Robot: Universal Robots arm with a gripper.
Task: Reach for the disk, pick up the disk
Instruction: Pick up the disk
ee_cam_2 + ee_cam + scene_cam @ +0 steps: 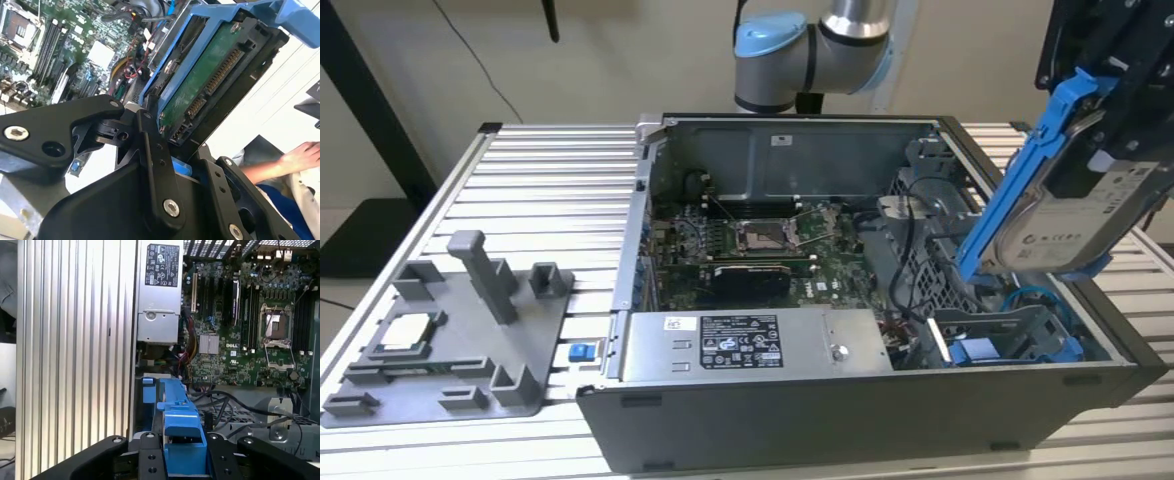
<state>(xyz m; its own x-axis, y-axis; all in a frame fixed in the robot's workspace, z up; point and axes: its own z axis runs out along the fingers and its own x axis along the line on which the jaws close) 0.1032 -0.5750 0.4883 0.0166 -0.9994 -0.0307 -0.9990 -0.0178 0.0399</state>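
while the open computer case (854, 400) sits on the ribbed metal table (534, 190), the gripper (1101, 150) holds the disk (1067, 215) tilted in the air above the case's corner at the exterior view's right. its black fingers (155, 165) clamp the disk's blue frame in both wrist views. a person's hand (305, 152) shows beyond the table.

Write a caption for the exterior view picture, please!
Black gripper lifts the silver-grey hard drive in its blue plastic bracket, tilted, above the open grey computer case.
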